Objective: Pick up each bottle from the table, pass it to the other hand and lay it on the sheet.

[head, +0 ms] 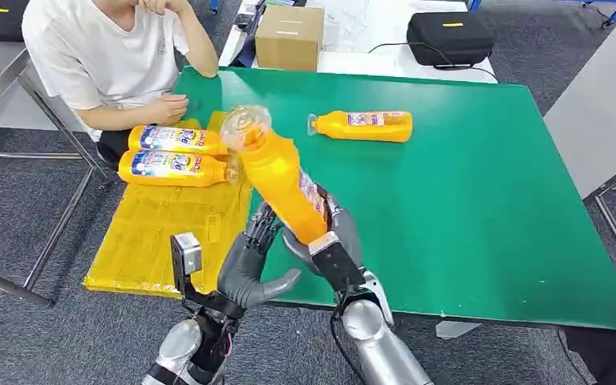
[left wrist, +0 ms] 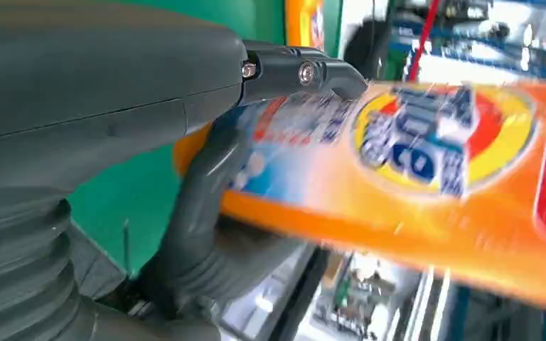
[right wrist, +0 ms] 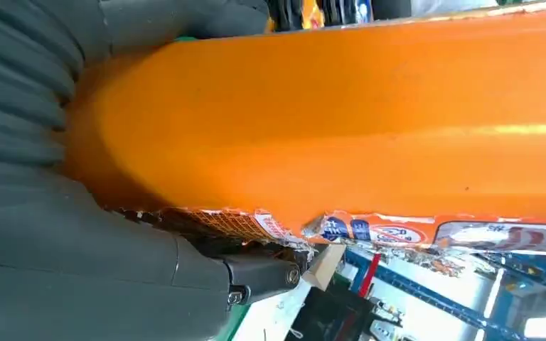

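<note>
— Silver forearms lowest in the head view. Right hand (head: 330,233) clamped round the base of an orange bottle (head: 279,170), held above the near table edge, tilted, clear cap up and leaning toward the left.
— And the left hand (head: 250,261)?
— Raised just beside that base, fingers (head: 261,228) up against the lower side, thumb out to the right. Firm grip or bare touch: cannot tell from the head view. Left wrist view: dark fingertip (left wrist: 323,73) lying on the printed label (left wrist: 426,135), thumb curling beneath the orange body.
— Right wrist view?
— Orange wall of the same bottle (right wrist: 341,121) close up, torn label edge along one side.
— Further out?
— Green table (head: 465,216). Yellow sheet (head: 168,224) overhanging the left edge, two bottles lying side by side at the far end: nearer one (head: 175,168), farther one (head: 176,139).
— Beyond that?
— Fourth bottle (head: 365,126) on its side on bare green, well apart from the sheet. Person in a white shirt (head: 100,52) seated at the far left corner, one hand (head: 168,107) near the farther sheet bottle. Cardboard box (head: 289,37) and black case (head: 450,37) on the white table behind.
</note>
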You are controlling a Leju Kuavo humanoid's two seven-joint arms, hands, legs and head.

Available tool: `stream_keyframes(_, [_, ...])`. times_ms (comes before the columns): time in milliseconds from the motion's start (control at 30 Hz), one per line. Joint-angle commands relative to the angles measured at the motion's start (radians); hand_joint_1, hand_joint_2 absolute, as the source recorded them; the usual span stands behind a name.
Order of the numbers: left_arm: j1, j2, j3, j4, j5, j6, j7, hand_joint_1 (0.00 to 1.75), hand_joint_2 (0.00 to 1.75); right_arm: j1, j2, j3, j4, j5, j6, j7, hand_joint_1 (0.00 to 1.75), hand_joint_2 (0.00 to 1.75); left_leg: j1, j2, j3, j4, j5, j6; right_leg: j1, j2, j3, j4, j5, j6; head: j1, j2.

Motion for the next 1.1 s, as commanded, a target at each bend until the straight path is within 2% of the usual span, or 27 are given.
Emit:
stream_keyframes(33, [-0.074, 0.008, 0.026, -0.01, -0.012, 0.053, -0.016, 0.0, 1.75, 0.008, -0.011, 0.084, 0.053, 0.008, -0.002, -0.006, 1.75, 1.75, 0.001, 0.0, 0.002, 0.0, -0.001, -0.001, 0.001, 0.0, 0.002, 0.0, -0.001, -0.001, 0.0, 0.0])
stream_keyframes(233, [-0.07, 0.001, 0.031, -0.009, -0.01, 0.066, -0.024, 0.0, 1.75, 0.006, -0.009, 0.085, 0.055, 0.007, -0.001, -0.005, 1.75, 1.75, 0.001, 0.0, 0.004, 0.0, -0.002, -0.001, 0.001, 0.0, 0.005, -0.001, -0.001, -0.001, 0.0, 0.0])
stream_keyframes(300, [-0.077, -0.009, 0.049, -0.026, -0.031, 0.129, -0.067, 0.0, 1.75, 0.008, -0.006, 0.093, 0.063, 0.004, 0.004, -0.004, 1.75, 1.75, 0.0, 0.0, 0.002, 0.0, 0.0, -0.001, 0.0, 0.0, 0.002, -0.001, 0.0, -0.001, 0.0, 0.0])
stream_keyframes(333, [-0.086, -0.021, 0.068, -0.022, 0.025, 0.155, 0.002, 0.0, 1.75, 0.013, -0.004, 0.096, 0.069, 0.001, -0.009, 0.002, 1.75, 1.75, 0.0, 0.0, 0.002, -0.001, 0.0, -0.001, 0.0, 0.0, 0.002, -0.001, -0.001, -0.001, 0.0, 0.0])
stream_keyframes(467, [-0.106, -0.035, 0.082, -0.045, 0.004, 0.259, -0.083, 0.0, 1.75, 0.014, -0.006, 0.113, 0.083, -0.006, -0.017, -0.001, 1.75, 1.75, 0.001, -0.001, 0.004, 0.0, -0.002, -0.002, 0.001, -0.001, 0.005, 0.0, -0.002, -0.002, 0.0, 0.0])
stream_keyframes(533, [-0.109, -0.037, 0.077, -0.051, 0.037, 0.237, -0.075, 0.0, 1.75, 0.015, -0.015, 0.113, 0.084, -0.01, -0.016, -0.001, 1.75, 1.75, 0.001, 0.0, 0.001, 0.0, 0.0, -0.001, 0.001, 0.0, 0.001, 0.0, 0.0, -0.001, 0.0, 0.0])
stream_keyframes(567, [-0.113, -0.04, 0.076, -0.03, 0.158, 0.164, 0.014, 0.0, 1.75, 0.011, -0.021, 0.106, 0.097, -0.02, -0.01, 0.001, 1.75, 1.75, 0.001, -0.001, 0.004, 0.0, -0.002, -0.001, 0.001, -0.001, 0.005, 0.0, -0.002, -0.002, 0.0, 0.0])
stream_keyframes(667, [-0.111, -0.033, 0.064, -0.003, 0.295, 0.049, 0.062, 0.0, 1.75, -0.014, -0.022, 0.102, 0.155, -0.023, 0.01, -0.005, 1.75, 1.75, 0.001, -0.002, 0.005, -0.001, -0.001, -0.001, 0.001, -0.002, 0.005, -0.001, -0.002, -0.002, 0.0, 0.0])
stream_keyframes(800, [-0.116, -0.014, 0.054, 0.005, 0.309, 0.008, 0.065, 0.0, 1.75, -0.042, -0.013, 0.115, 0.182, -0.015, 0.035, -0.013, 1.75, 1.75, 0.001, 0.001, 0.005, -0.001, -0.001, -0.001, 0.001, 0.001, 0.005, -0.002, -0.001, -0.001, 0.0, 0.0])
stream_keyframes(833, [-0.126, -0.019, 0.061, 0.016, 0.313, 0.005, 0.066, 1.75, 1.75, -0.047, -0.011, 0.122, 0.175, -0.014, 0.045, -0.013, 1.75, 1.75, 0.001, 0.0, 0.007, -0.001, -0.002, -0.002, 0.001, 0.0, 0.007, -0.001, -0.002, -0.002, 0.0, 0.0])
stream_keyframes(867, [-0.13, -0.019, 0.062, 0.019, 0.316, -0.006, 0.063, 1.75, 1.75, -0.049, -0.01, 0.126, 0.171, -0.014, 0.05, -0.012, 1.75, 1.75, 0.0, 0.0, 0.002, -0.001, 0.0, -0.001, 0.0, 0.0, 0.002, -0.001, 0.0, -0.001, 0.0, 0.0])
stream_keyframes(1100, [-0.142, 0.003, 0.013, 0.052, 0.356, -0.159, 0.116, 1.75, 1.75, -0.06, -0.017, 0.128, 0.158, -0.032, 0.109, -0.01, 1.75, 1.75, 0.001, -0.001, 0.005, -0.001, -0.001, -0.001, 0.001, -0.001, 0.005, -0.001, -0.002, -0.002, 0.0, 0.0])
